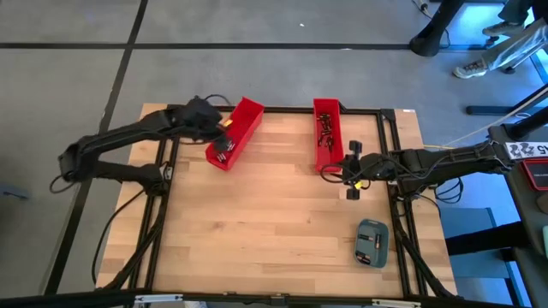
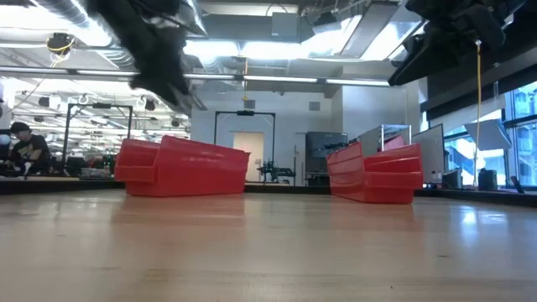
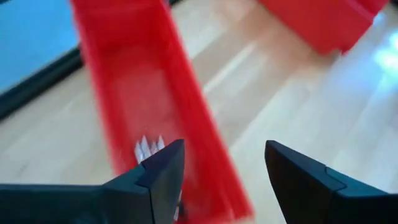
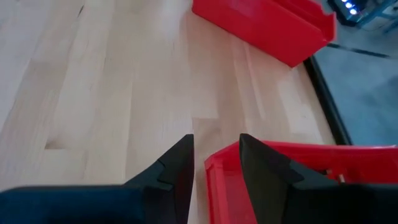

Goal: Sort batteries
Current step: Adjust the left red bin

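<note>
Left gripper [image 1: 224, 137] hangs over the left red bin [image 1: 244, 122], jaws spread wide, nothing between them. The left wrist view shows a few batteries [image 3: 149, 147] lying inside this bin, just past the fingertips. Right gripper [image 1: 352, 171] sits at the near end of the right red bin [image 1: 326, 107], jaws partly apart, well above the bin's corner wall; no cell visible in them. More batteries [image 1: 325, 130] lie heaped in the right bin. A grey-blue case [image 1: 372, 242] rests on the wooden table [image 1: 257, 222], well apart from both bins.
</note>
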You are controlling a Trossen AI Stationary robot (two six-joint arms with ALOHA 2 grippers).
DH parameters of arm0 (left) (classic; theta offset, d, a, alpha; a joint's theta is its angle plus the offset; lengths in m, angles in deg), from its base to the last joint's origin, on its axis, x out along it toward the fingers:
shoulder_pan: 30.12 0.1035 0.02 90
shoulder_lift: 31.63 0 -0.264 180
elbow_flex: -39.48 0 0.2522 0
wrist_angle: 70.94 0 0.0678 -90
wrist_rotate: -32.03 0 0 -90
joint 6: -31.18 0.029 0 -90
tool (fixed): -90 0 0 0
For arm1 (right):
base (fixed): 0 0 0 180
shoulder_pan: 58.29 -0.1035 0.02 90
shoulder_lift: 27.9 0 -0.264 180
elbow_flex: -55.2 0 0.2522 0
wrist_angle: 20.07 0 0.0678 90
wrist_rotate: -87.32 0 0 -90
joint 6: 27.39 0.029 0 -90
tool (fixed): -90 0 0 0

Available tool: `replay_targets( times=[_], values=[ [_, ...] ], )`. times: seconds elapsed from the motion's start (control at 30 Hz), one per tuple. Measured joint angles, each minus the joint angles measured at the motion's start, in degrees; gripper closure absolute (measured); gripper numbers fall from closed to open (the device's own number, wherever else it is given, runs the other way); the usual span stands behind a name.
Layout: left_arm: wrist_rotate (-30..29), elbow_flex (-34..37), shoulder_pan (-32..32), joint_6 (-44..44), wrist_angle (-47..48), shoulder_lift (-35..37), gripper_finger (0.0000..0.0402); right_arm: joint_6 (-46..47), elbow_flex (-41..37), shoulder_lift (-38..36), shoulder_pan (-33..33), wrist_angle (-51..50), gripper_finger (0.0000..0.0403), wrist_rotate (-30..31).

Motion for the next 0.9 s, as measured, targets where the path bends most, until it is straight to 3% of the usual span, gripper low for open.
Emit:
replay_targets(
  times=[0.2,0.33,0.53,0.77,0.9],
  values=[
    [-9.96,0.76,-5.61,-8.77,16.95,6.60,0.0202,-3.41,0.00,0.00,0.00,4.94,0.0275,1.16],
    [-15.72,5.80,-8.81,-18.55,21.12,6.48,0.0203,-6.53,0.00,0.00,0.00,8.12,0.0275,1.04],
    [-15.93,15.86,-9.15,-25.55,8.96,6.46,0.0203,-7.87,0.00,0.01,0.00,7.98,0.0275,1.00],
    [-16.12,21.70,-8.69,-27.76,-4.61,6.40,0.0211,-6.48,0.00,0.00,0.00,5.78,0.0275,1.05],
    [-15.93,23.23,-8.82,-29.38,-11.74,6.05,0.0238,-0.36,0.00,0.00,0.11,4.65,0.0275,7.88]
  ],
)
